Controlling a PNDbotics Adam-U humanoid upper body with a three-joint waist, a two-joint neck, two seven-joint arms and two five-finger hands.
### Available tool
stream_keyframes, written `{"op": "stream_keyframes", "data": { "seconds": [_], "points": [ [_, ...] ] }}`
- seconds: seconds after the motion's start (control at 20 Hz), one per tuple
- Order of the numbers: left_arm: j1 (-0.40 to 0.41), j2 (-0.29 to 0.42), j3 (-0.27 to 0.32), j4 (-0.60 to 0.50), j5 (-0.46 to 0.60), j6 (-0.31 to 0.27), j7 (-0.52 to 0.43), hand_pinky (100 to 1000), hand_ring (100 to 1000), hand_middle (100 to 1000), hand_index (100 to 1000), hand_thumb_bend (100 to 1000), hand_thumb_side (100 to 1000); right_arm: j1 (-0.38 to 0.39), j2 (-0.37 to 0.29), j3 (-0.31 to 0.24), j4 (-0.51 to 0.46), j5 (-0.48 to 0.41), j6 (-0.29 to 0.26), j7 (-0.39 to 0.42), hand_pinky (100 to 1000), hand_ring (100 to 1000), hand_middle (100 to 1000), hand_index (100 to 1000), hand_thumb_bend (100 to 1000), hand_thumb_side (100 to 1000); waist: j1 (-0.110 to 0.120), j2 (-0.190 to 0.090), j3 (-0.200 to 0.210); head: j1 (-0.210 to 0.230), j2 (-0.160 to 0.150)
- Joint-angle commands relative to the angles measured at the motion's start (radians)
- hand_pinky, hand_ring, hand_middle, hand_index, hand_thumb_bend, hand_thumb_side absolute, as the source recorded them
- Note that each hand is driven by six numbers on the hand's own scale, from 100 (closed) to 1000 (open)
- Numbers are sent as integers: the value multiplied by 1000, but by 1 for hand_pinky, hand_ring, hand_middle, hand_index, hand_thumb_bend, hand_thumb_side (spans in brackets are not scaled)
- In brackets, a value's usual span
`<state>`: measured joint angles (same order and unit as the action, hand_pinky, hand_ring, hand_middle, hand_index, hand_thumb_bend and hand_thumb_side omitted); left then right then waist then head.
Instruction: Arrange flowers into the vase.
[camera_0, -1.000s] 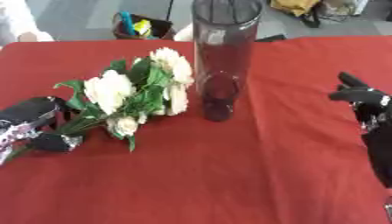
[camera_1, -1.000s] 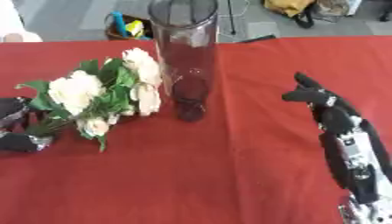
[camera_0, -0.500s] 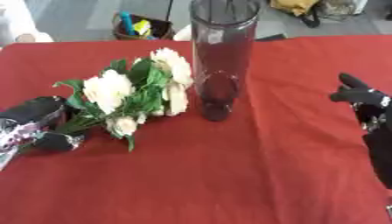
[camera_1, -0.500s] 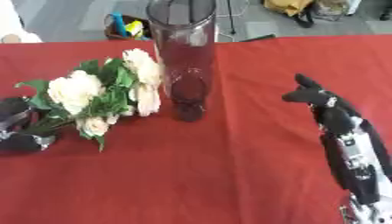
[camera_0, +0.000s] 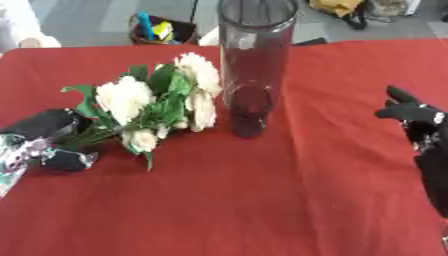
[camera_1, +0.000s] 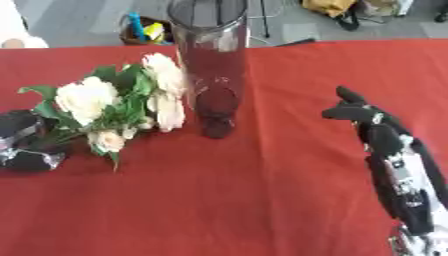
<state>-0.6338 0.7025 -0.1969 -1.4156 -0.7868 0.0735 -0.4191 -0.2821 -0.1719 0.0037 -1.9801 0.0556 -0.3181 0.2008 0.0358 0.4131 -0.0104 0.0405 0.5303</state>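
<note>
A tall clear glass vase (camera_0: 254, 65) stands upright on the red tablecloth (camera_0: 262, 200), near the middle of the far half. To its left lies a bouquet of white flowers with green leaves (camera_0: 157, 102), its heads almost touching the vase. The stems point down-left into my left hand (camera_0: 48, 142), whose black fingers are curled round them at the table's left edge. My right hand (camera_1: 363, 117) hovers at the right, well clear of the vase, with its fingers relaxed and nothing in it.
Behind the far table edge stands a dark container with coloured items (camera_0: 157, 30), and a yellow bag (camera_0: 337, 7) lies on the floor. A person's white sleeve (camera_0: 17, 25) shows at the upper left corner.
</note>
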Motion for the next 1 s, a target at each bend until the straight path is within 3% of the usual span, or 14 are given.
{"op": "stream_keyframes", "data": {
  "seconds": [0.05,0.3,0.5,0.75,0.9,1.0],
  "points": [
    [-14,13,2,-17,37,18,0,292,403,547,738,106,432,-5,-2,0,-20,10,-1,5,1000,1000,687,759,100,973,0,-17,-1,3,-4],
    [-20,13,3,-30,73,29,-18,270,387,544,737,117,469,-3,-1,0,-20,13,1,7,1000,1000,686,757,100,973,1,-18,0,4,-3],
    [-25,13,2,-36,76,38,-29,116,265,463,677,100,435,-2,0,2,-20,14,4,9,1000,1000,685,756,100,972,2,-19,0,5,-2],
    [-30,10,-3,-34,73,46,-31,100,200,396,617,100,419,-1,1,2,-20,16,6,11,1000,1000,685,755,100,972,1,-18,-2,6,-4],
    [-33,8,-6,-22,57,47,-31,100,110,310,524,100,381,-2,1,2,-20,15,5,11,1000,1000,684,755,100,972,1,-18,-1,7,-5],
    [-35,8,-8,-14,41,47,-25,100,100,258,470,100,363,-2,1,2,-20,15,4,12,1000,1000,684,755,100,972,0,-18,-2,6,-6]
  ]
}}
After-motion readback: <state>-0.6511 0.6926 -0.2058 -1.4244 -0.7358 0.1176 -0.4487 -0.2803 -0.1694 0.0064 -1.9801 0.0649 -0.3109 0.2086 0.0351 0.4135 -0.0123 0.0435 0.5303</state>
